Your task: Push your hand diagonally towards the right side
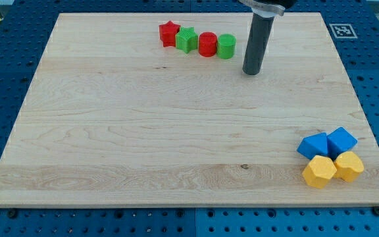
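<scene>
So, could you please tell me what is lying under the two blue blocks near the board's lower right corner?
The blue blocks rest directly on the wooden board; nothing else shows beneath them. The wood under them is hidden. Two yellow blocks touch them on the view's bottom side.

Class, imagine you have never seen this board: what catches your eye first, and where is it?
A dark rod comes down near the view's top, my tip resting just right of a row of four blocks: red star, green star, red cylinder, green cylinder. At the view's bottom right, two blue blocks and two yellow blocks huddle together on the wooden board.
</scene>
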`<action>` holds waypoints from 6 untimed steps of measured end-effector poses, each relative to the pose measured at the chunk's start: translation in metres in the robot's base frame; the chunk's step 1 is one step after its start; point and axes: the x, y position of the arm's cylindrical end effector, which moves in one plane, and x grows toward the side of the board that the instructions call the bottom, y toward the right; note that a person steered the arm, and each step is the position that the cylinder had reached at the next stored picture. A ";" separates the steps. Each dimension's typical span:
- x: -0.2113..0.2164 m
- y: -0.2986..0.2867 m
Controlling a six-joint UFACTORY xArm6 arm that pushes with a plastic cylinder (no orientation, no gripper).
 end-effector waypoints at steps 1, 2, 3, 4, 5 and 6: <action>0.000 0.000; 0.000 0.007; 0.000 0.042; 0.005 0.058; 0.027 0.079; 0.049 0.106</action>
